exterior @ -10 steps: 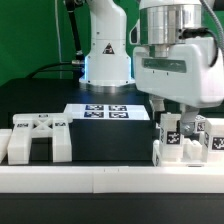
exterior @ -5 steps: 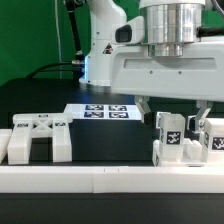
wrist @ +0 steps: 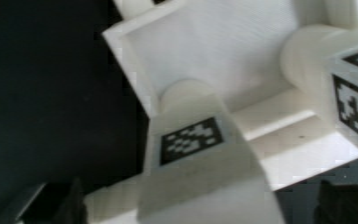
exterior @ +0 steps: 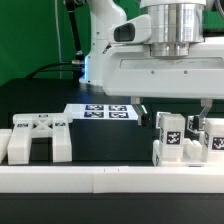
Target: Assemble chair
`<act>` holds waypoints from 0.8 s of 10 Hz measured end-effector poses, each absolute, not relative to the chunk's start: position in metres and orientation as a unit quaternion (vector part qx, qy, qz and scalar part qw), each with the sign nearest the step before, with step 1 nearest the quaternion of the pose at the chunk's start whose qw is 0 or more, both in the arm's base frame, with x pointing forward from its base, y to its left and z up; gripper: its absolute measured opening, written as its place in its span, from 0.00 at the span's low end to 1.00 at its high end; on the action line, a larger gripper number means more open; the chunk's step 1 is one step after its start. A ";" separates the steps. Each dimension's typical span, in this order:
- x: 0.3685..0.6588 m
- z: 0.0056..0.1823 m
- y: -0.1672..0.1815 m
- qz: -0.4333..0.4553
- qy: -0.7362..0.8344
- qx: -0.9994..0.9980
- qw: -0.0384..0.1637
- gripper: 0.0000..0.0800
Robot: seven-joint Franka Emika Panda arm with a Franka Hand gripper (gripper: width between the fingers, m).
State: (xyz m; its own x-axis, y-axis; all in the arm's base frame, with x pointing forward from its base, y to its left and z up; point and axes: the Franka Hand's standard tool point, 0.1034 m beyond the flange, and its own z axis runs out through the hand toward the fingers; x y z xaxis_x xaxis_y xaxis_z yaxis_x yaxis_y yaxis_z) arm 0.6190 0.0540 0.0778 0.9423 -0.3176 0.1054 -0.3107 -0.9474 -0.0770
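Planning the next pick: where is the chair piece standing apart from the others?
The lone chair piece sits at the exterior view's left, nearer the camera than the marker board, far from the tagged parts at the exterior view's right.

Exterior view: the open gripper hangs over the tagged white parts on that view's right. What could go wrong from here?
1. The chair parts stand packed together. If the open gripper descends, a finger could land on a neighbouring piece and tip it.
2. In the wrist view the white pieces overlap, so closing may catch two at once, or the wrong one.
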 end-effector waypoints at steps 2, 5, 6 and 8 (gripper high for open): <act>0.619 0.077 0.053 -0.059 0.138 -0.988 0.027 0.78; 0.619 0.077 0.053 -0.059 0.150 -0.987 0.028 0.36; 0.619 0.077 0.053 -0.058 0.154 -0.986 0.028 0.36; 0.618 0.077 0.053 -0.055 0.248 -0.967 0.037 0.36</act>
State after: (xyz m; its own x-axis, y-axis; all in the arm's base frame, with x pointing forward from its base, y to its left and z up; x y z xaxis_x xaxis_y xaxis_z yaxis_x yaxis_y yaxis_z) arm 0.6184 0.0533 0.0773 0.8710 -0.4833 0.0881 -0.4753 -0.8744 -0.0978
